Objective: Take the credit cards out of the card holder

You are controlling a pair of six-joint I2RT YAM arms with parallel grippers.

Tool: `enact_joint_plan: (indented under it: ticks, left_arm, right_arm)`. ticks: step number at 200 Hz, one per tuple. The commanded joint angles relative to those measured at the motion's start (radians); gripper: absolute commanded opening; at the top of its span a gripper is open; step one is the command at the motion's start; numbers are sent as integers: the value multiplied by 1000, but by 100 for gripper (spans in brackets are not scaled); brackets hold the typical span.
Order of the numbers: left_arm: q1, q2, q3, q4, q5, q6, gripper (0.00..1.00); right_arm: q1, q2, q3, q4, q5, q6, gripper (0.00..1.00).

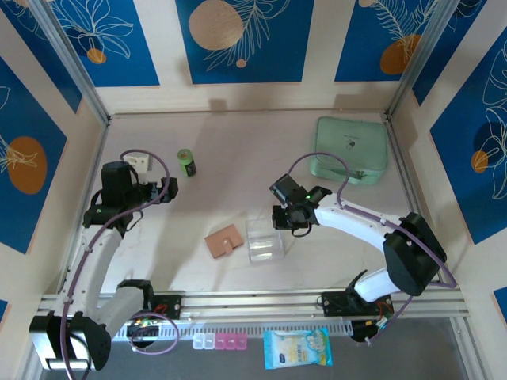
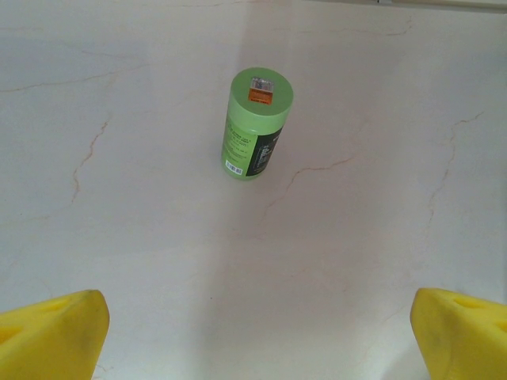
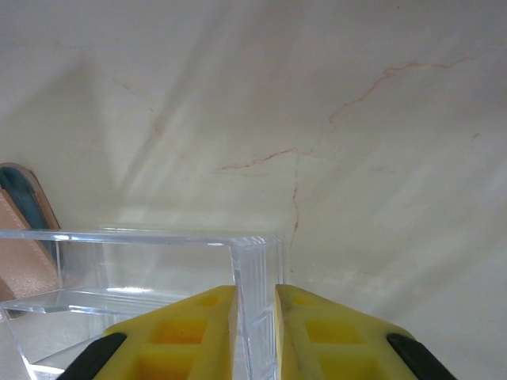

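The tan-pink card holder [image 1: 224,241] lies closed on the table, just left of a clear plastic tray [image 1: 264,252]. In the right wrist view the card holder [image 3: 24,253] shows at the left edge behind the tray, with a grey-blue edge at its top. The credit cards are hidden. My right gripper [image 1: 291,226] [image 3: 256,289] is partly open around the tray's right wall [image 3: 257,261], one yellow finger inside and one outside. My left gripper [image 1: 169,188] [image 2: 257,332] hangs open above bare table at the left, holding nothing.
A green bottle [image 1: 186,163] [image 2: 255,127] stands ahead of the left gripper. A mint-green case [image 1: 352,148] lies at the back right, and a white socket block [image 1: 138,161] at the back left. Side walls close in the table.
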Motion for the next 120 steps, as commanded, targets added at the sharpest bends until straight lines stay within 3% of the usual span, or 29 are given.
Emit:
enact_joint_plan:
  ticks: [1,120]
  left_arm:
    - [-6,-23,-14,16,10,16,98]
    - [-7,-43,-21,22,11,20,98]
  right_arm:
    - [10,-7,27,-24,-8,13,21]
    - [22,65,38,-10,-8,13,19]
